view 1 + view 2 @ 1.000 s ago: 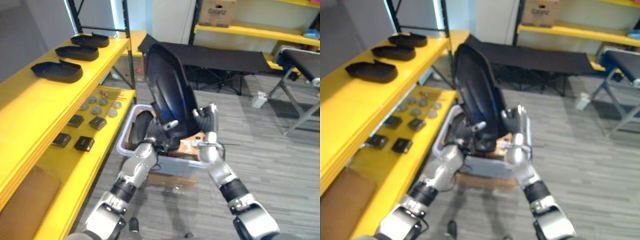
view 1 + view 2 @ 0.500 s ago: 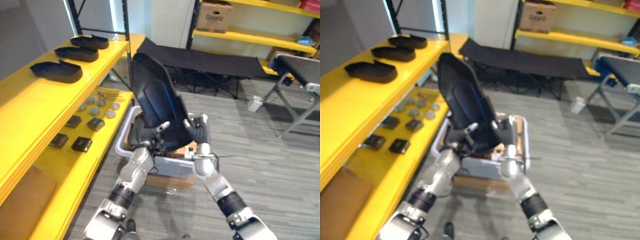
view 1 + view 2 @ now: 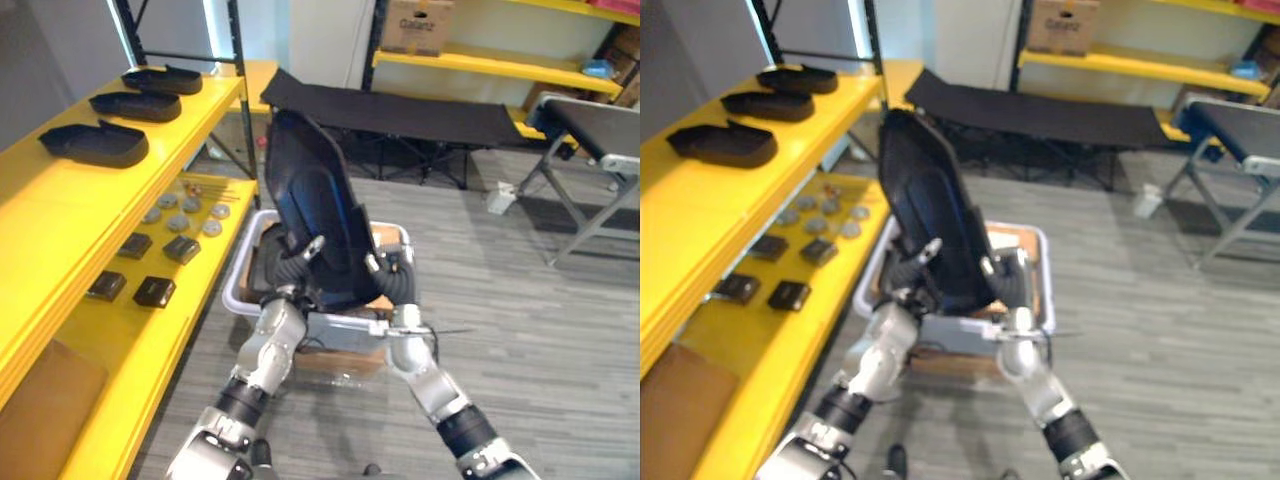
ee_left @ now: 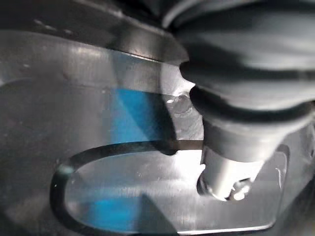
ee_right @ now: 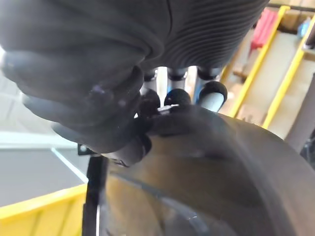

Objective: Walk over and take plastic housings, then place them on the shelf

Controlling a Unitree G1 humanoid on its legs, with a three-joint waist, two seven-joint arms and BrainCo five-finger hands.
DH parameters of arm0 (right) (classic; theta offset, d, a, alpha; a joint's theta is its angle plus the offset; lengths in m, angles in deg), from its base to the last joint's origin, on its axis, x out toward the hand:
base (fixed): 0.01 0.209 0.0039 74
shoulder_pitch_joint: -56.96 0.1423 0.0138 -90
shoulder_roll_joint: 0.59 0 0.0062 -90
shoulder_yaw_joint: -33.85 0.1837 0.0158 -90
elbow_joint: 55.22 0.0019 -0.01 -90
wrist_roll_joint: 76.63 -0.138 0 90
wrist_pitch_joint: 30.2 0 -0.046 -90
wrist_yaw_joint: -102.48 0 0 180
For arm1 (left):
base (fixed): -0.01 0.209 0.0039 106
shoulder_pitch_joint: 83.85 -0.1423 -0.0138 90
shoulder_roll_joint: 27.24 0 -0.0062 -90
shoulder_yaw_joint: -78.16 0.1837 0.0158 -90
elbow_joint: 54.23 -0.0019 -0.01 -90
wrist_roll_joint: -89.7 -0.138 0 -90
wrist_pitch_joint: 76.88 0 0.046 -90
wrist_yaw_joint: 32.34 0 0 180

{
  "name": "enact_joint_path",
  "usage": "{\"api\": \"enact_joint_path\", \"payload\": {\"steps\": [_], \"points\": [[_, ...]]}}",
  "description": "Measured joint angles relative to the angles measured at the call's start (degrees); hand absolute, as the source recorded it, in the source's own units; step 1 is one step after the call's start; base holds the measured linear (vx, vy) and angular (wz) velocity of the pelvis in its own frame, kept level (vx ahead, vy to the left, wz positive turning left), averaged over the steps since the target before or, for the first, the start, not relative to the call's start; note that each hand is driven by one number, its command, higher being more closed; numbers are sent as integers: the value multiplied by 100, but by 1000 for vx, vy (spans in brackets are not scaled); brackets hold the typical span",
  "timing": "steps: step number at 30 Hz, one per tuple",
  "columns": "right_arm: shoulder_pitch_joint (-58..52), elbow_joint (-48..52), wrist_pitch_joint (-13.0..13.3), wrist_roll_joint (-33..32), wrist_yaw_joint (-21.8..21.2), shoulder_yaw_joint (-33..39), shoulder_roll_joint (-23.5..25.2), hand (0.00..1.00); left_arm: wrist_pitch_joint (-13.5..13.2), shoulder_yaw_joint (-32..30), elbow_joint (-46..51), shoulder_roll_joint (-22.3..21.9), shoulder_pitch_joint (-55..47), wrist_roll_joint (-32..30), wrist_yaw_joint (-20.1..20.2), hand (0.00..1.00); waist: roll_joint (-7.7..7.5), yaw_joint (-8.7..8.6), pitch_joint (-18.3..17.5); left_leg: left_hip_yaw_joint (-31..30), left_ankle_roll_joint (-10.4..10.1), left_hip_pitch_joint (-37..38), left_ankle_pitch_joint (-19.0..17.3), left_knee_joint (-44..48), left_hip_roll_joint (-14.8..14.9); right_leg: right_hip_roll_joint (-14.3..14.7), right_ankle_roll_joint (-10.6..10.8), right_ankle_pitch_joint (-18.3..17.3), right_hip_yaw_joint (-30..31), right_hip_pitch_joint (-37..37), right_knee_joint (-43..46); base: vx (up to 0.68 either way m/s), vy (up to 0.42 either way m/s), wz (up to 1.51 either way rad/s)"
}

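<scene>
I have the black plastic housing [image 3: 315, 215] up on end between my 2 hands, above the grey bin [image 3: 238, 282], with most of its length standing over my grip. My left hand [image 3: 292, 270] pinches its lower edge, the thumb [image 4: 231, 172] flat on the glossy inner face. My right hand [image 3: 398, 277] is curled round the opposite edge, fingertips [image 5: 215, 91] hooked over the rim. I judge the lift done and the carry to the yellow shelf [image 3: 70, 215] as what is left.

My worry is the balance. Held this low, the shell is top-heavy, and its slick surface could let it pivot or slide through my pinch. As I turn left, its tall end could also strike the shelf edge or nudge the 3 housings [image 3: 95, 143] on the top tier.
</scene>
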Motion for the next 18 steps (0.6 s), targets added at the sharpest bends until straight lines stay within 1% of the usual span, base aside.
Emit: {"api": "enact_joint_path", "payload": {"steps": [3,6,7,9,11,13,15,17,18], "points": [[-92,1,14,-1,0,-27,-4,100,-5,21,11,0,-92,-2,17,100,0,-2,0,5,2,0,-3,0,1,-1,2,-3,18,-4,0,0,0,0],[-152,5,147,-13,-3,-35,-27,100,-10,32,173,11,-211,-103,17,100,0,-6,0,12,12,-1,-10,0,0,-3,2,-3,30,-8,1,0,0,0],[-156,11,189,-59,-29,-34,-29,0,-37,43,198,18,-220,-189,18,100,0,-5,0,12,13,-2,-11,0,-1,-3,3,-3,31,-8,1,0,0,0],[-179,43,282,-238,-173,-32,-51,0,-96,47,258,59,-224,-342,21,100,0,-5,0,11,14,-4,-12,0,-1,-4,5,-4,31,-9,1,0,0,0],[-307,209,397,-359,-366,-34,-129,0,-142,62,400,166,-263,-526,116,100,-2,-2,1,5,15,-10,-13,0,-1,-8,8,-7,30,-9,1,0,0,0],[-367,225,446,-478,-437,-42,-159,0,-184,60,543,183,-336,-724,134,100,-3,-2,1,-2,16,-29,-13,1,-7,-9,11,-10,29,-20,1,0,0,0],[-398,225,440,-617,-589,-48,-221,0,-212,61,638,211,-383,-980,122,100,-3,1,1,-7,15,-87,-12,2,-7,-9,10,-9,30,-81,18,0,0,0],[-412,221,416,-633,-625,-73,-259,0,-267,68,675,240,-395,-1209,103,100,-5,4,4,-14,11,-151,-7,5,-6,-9,2,-1,30,-134,31,0,0,0],[-406,220,373,-633,-625,-102,-289,0,-393,112,726,282,-398,-1431,32,100,-9,9,22,-11,2,-212,5,13,0,-9,-6,-7,37,-228,95,0,0,0]]}}
